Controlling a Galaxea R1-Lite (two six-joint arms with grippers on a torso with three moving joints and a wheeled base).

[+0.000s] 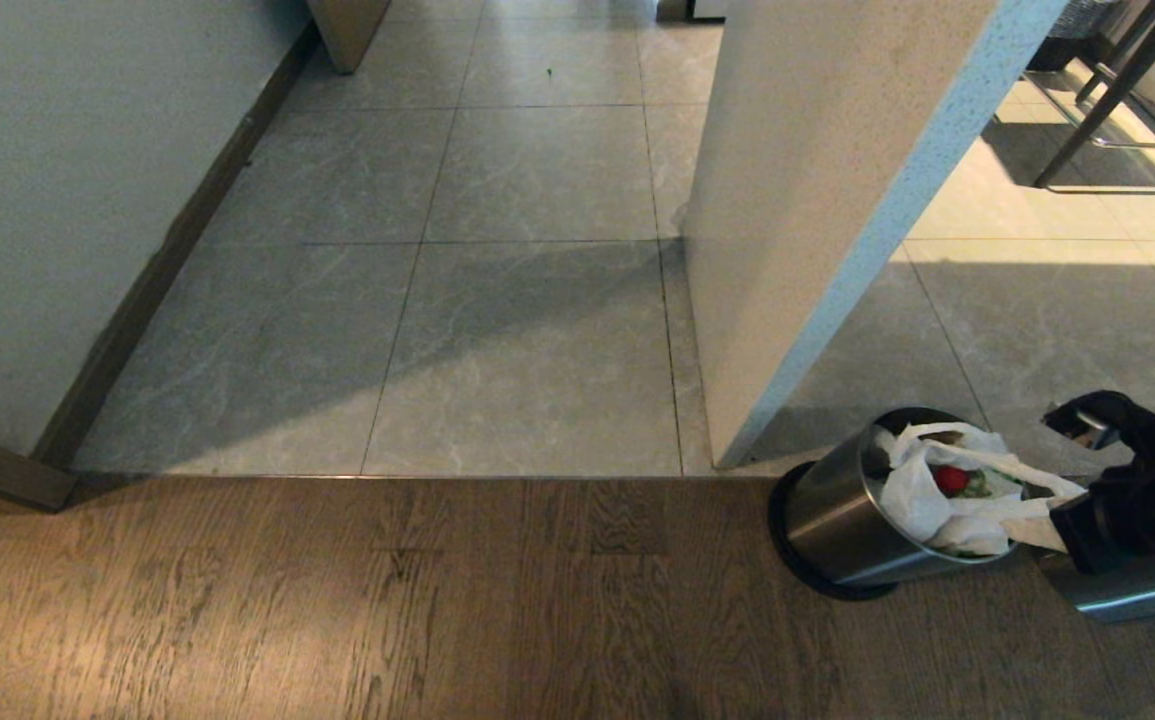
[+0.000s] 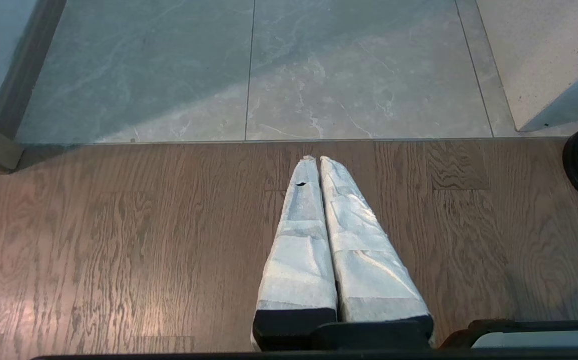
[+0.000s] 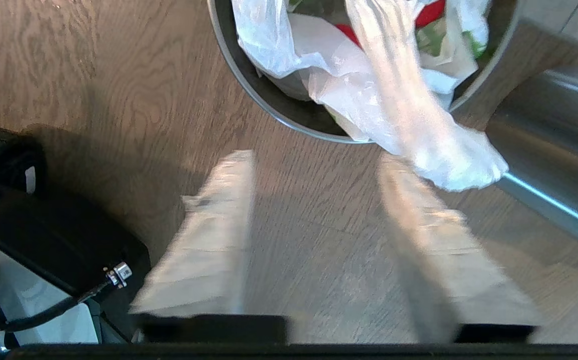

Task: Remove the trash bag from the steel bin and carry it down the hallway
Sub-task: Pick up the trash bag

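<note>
Very little of the task looks done. On the left, the left end effector [image 2: 315, 160] hangs over the wooden floor [image 1: 337, 600] with its wrapped fingers [image 2: 299, 235] pressed together and nothing between them; it is well away from the work and seems parked. Ahead, past the metal strip where the wood ends, the grey tiled floor [image 1: 527, 350] runs off between a wall [image 1: 57, 200] on the left and a pale pillar [image 1: 817, 180] on the right; that passage is presumably the way the bag must be carried, and nothing has gone down it yet. Further right, the bin [image 1: 837, 520] stands on the wood right at the strip, near the foot of the pillar. The bag [image 1: 922, 500] is inside it, bunched at the mouth, with red and green rubbish showing through the thin plastic. One loop of the bag hangs out over the rim toward the right end effector [image 3: 319, 165], whose fingers [image 3: 208, 240] are spread apart just outside the bin; the loop drapes across one fingertip but is not pinched. So the grasp, the lift out of the bin and the whole carry remain to be done.
</note>
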